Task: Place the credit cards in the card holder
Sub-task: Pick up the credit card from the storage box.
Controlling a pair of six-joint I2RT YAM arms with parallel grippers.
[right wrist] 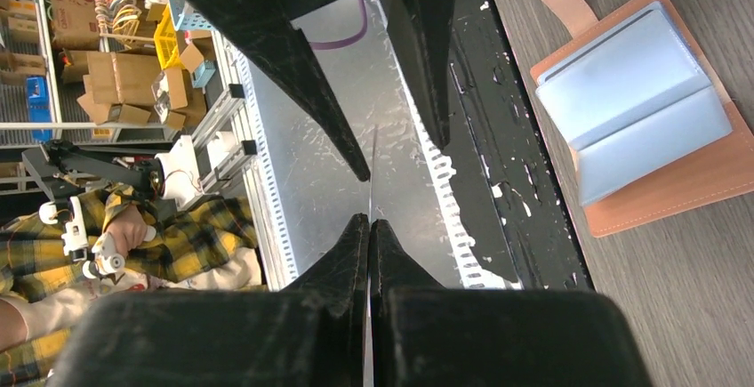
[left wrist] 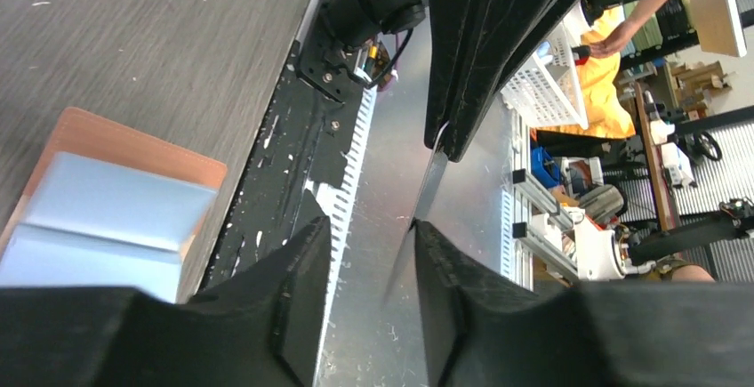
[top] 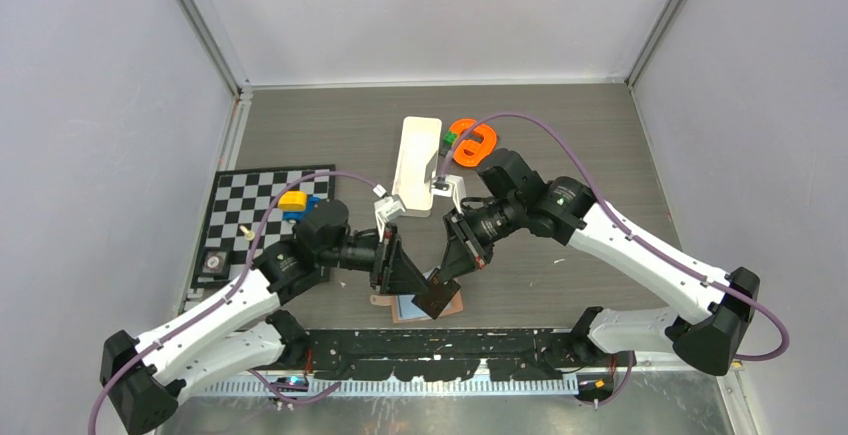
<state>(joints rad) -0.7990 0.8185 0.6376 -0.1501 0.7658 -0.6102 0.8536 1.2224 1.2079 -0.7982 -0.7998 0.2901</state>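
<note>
Tan holder spread open on the worktop, card held in the air close by.
Right jaws are clenched on one end of the card, keeping it edge-on over the near edge. Left jaws stand apart around its other end, not yet pinching. It looks like a regrip, to angle the card for a pocket. The holder lies flat, blue lining up, ready to receive it.
</note>
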